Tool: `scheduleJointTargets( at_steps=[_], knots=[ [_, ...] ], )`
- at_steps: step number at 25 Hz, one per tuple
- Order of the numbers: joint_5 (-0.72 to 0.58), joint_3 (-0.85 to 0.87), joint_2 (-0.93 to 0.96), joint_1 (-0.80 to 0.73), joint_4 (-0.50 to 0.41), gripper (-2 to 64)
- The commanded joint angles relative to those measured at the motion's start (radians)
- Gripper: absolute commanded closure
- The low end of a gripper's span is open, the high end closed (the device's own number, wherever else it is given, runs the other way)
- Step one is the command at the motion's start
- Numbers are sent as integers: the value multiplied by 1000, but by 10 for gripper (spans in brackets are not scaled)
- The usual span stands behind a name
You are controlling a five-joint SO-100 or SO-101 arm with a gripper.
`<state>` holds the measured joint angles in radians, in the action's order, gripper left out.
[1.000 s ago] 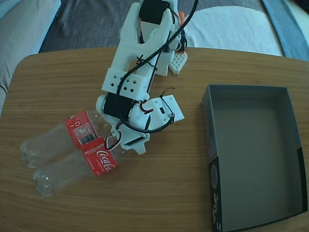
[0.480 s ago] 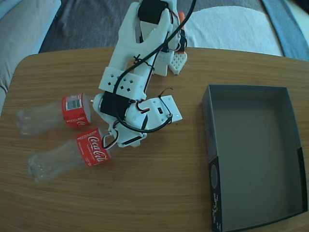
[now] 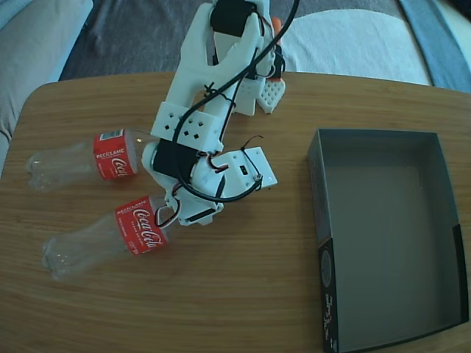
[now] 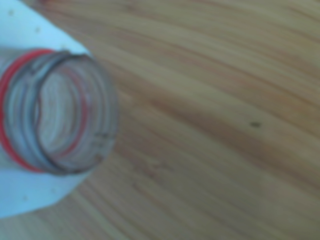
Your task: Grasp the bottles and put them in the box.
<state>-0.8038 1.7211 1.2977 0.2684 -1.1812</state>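
A wooden table [image 3: 243,287] with fine grain and rounded corners lies beneath the tool and spreads out on every side of it; in the wrist view its grain [image 4: 215,125] runs close below, blurred. Beyond the table's far edge, behind the tool, lie a grey fabric surface [image 3: 140,37] and a white cushion [image 3: 353,40].

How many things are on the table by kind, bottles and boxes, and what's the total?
Bottles: 2, the upper bottle and the lower bottle, which the end effector is at
Boxes: 1, the box, nothing in it
Total: 3
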Motion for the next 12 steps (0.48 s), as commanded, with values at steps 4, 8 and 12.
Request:
scheduleJointTargets(
  at_steps=[4,8,12],
  knots=[
    [6,-100,34,-9,-14,586],
    [8,-166,72,-12,-69,586],
    [49,-213,153,-12,-138,586]
  ],
)
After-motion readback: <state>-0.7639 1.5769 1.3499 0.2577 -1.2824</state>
